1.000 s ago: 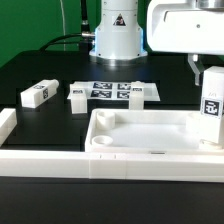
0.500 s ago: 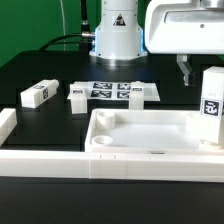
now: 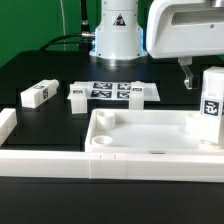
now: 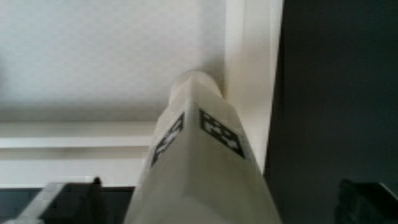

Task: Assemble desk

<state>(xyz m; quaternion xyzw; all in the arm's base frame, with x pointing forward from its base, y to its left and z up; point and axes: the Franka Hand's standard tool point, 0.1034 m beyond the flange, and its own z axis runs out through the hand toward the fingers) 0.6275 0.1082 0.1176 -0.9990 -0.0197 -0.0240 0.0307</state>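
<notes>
Leg [image 3: 211, 108] upright in desk top [image 3: 150, 132] corner, loose legs [image 3: 36, 95] behind

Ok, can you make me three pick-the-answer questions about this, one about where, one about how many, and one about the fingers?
1. Where in the tray does the upright leg stand? A the middle; B the corner at the exterior view's right; C the corner at the exterior view's left.
2. How many legs stand in the tray? A one; B two; C four.
3. The fingers are: A open; B shut on the leg; C shut on nothing.
Answers: B, it rises from that corner; A, only one stands there; A, gaps show on both sides of the leg.
</notes>
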